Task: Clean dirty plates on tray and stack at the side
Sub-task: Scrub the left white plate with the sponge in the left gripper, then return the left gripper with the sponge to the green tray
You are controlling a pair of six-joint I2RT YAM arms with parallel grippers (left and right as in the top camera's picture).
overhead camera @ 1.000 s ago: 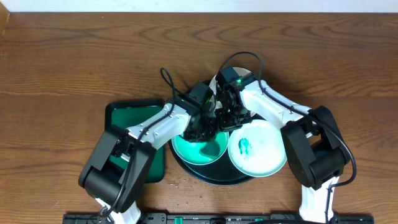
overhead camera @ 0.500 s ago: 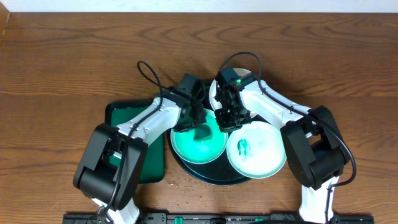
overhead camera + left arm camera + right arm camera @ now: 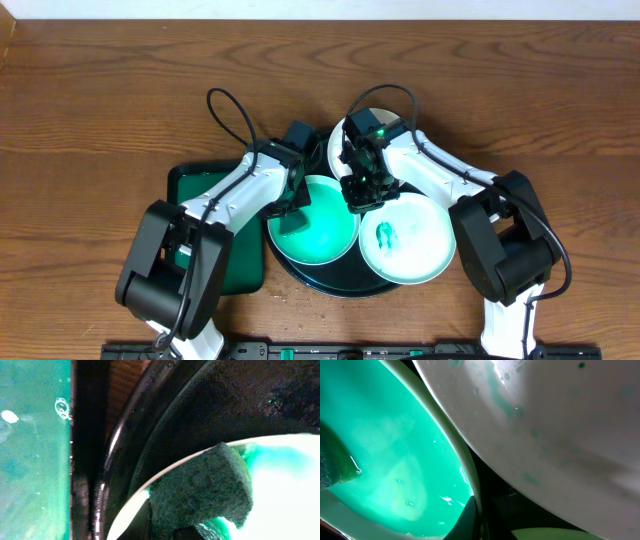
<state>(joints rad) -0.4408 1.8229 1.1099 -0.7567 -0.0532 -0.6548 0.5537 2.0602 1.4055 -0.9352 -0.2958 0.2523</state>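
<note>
The round dark tray holds three plates. The left plate is covered in a teal film. The right plate has a teal smear at its middle. The back plate is mostly hidden under my right arm. My left gripper is shut on a dark green scouring sponge, which rests on the left plate's upper-left rim. My right gripper pinches the teal plate's right rim, with one finger on the inside. A whiter plate overlaps above it.
A smaller rectangular green tray lies directly left of the round tray and also shows in the left wrist view. The round tray's raised rim runs between them. The surface around them is brown wooden table.
My left gripper has moved the sponge from the middle of the teal plate to its upper-left rim. The teal plate has shifted slightly left. The right gripper has stayed at the rim.
</note>
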